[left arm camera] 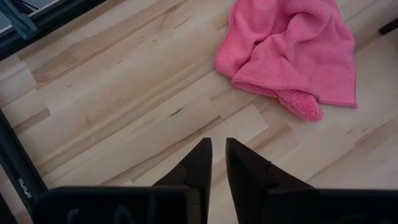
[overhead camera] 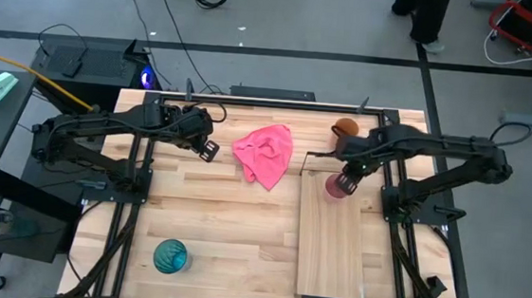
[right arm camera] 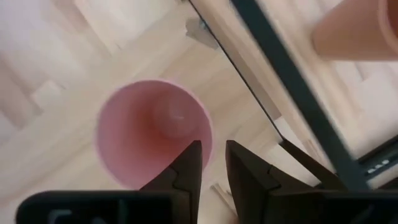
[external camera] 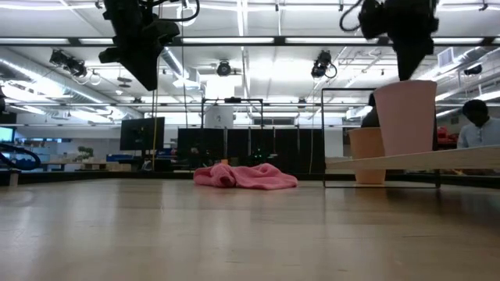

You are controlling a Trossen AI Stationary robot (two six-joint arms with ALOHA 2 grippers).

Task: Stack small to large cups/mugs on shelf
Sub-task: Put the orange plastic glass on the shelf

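No readable text or labels anywhere.

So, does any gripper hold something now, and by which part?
No. The right gripper holds nothing; its fingers hang just above the rim of the pale pink cup, which stands on the shelf. The left gripper is slightly open and holds nothing.

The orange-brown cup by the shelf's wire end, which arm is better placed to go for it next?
Right, probably. The right pincer hangs at the pink cup on the shelf, close to the orange-brown cup. The left pincer hovers beyond the pink cloth, farther off.
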